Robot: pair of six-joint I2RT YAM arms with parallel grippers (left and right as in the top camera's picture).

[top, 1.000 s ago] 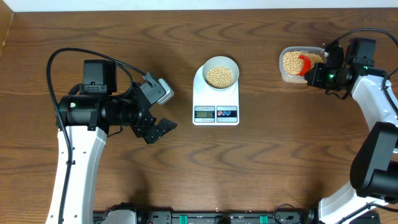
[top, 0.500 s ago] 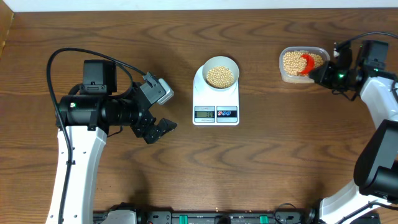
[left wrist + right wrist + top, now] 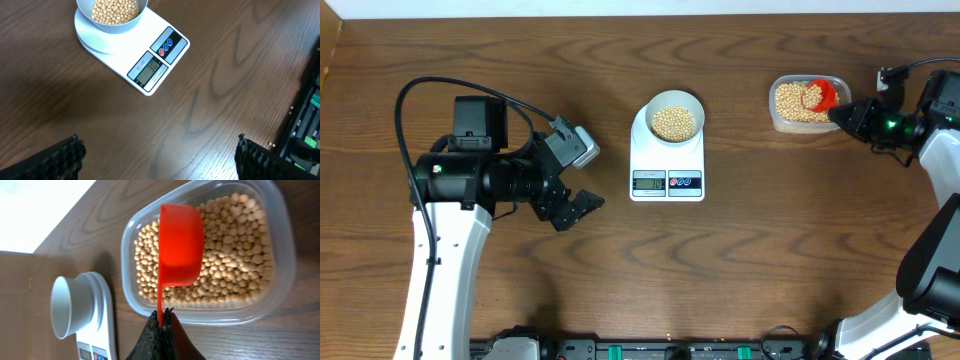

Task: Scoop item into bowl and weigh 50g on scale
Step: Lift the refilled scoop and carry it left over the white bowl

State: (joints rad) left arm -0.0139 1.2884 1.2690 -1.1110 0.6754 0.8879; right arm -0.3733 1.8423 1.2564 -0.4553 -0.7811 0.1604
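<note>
A pale bowl (image 3: pixel 675 112) holding tan beans (image 3: pixel 674 123) stands on the white scale (image 3: pixel 667 172); both also show in the left wrist view (image 3: pixel 112 25) (image 3: pixel 150 60) and right wrist view (image 3: pixel 67 306). A clear tub (image 3: pixel 775 115) at the far right holds more beans (image 3: pixel 240 245). My right gripper (image 3: pixel 161 322) is shut on the handle of a red scoop (image 3: pixel 180 245), whose cup lies over the tub's beans (image 3: pixel 817 95). My left gripper (image 3: pixel 578 207) is open and empty, left of the scale, its fingertips at the lower corners of the left wrist view (image 3: pixel 157 155).
Dark equipment rails (image 3: pixel 670 350) run along the table's front edge. A pale wall strip (image 3: pixel 620 8) borders the table's far edge.
My right gripper has drawn back to the right with the red scoop, which has shifted toward the tub's right end. The left arm has not moved.
</note>
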